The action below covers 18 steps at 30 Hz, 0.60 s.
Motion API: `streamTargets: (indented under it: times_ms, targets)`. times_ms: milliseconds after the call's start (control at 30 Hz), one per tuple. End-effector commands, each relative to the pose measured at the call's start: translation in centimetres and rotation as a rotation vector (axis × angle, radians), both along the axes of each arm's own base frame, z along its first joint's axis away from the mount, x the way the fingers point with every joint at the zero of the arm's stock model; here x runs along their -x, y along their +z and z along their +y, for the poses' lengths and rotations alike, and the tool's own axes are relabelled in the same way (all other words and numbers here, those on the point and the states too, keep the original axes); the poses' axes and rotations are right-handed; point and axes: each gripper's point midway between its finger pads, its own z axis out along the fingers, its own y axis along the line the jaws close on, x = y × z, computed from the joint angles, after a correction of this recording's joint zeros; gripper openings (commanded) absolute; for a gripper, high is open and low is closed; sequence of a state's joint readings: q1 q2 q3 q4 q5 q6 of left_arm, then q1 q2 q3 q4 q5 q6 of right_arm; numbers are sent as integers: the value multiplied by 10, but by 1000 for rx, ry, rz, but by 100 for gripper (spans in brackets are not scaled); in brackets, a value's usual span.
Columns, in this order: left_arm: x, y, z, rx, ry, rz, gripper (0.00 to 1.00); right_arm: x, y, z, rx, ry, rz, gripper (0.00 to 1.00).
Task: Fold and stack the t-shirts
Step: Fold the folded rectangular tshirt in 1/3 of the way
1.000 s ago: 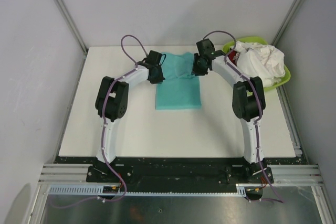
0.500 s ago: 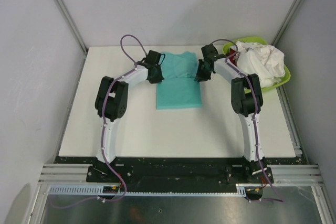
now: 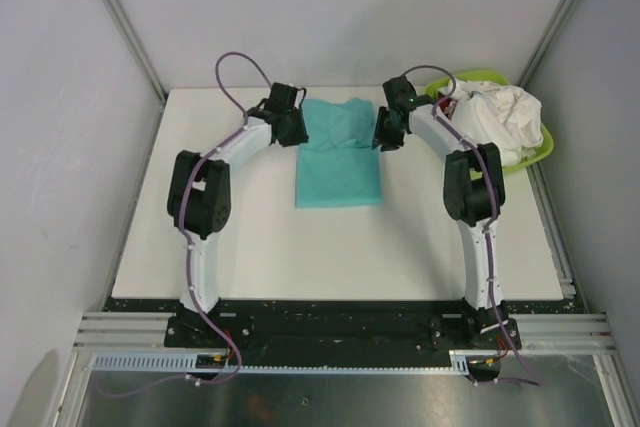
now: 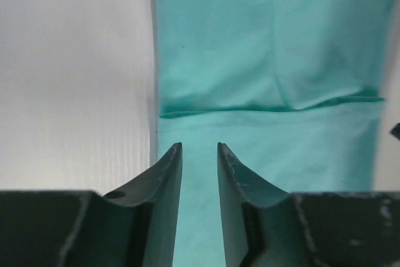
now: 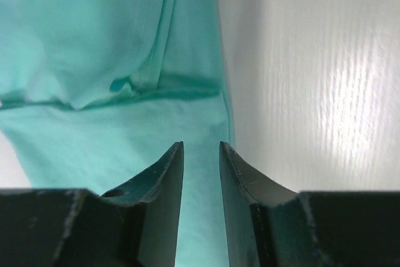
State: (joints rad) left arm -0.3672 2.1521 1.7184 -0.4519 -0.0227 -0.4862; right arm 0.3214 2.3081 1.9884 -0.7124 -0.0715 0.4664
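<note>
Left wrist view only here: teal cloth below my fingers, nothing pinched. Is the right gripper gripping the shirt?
Observer: No. The right gripper stands slightly open above the right edge of the teal t-shirt, nothing between its fingers.
Operator: How is the shirt lying overall?
Observer: Folded into a narrow rectangle at the far middle of the table, the left gripper at its opposite edge.
Operator: More shirts waiting?
Observer: Yes, white shirts are piled in the lime-green basin at the far right.
</note>
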Motion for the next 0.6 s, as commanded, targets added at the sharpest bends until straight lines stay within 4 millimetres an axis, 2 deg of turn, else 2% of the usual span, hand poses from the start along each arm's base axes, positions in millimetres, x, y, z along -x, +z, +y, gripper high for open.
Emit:
streamTargets:
  times_ms: [0, 133, 300, 433, 567]
  targets:
    - [3, 92, -3, 90, -27, -163, 36, 19, 69, -2, -2, -2, -107, 35]
    - [28, 97, 2, 120, -10, -138, 40, 61, 61, 5, -36, 21, -95, 35]
    - [75, 72, 10, 155, 20, -43, 40, 117, 29, 10, -20, 61, -27, 33]
    - [109, 45, 13, 166, 25, 15, 39, 142, 14, 11, -19, 67, -7, 33]
    - [127, 31, 17, 171, 26, 38, 37, 148, 2, 8, -7, 60, 12, 33]
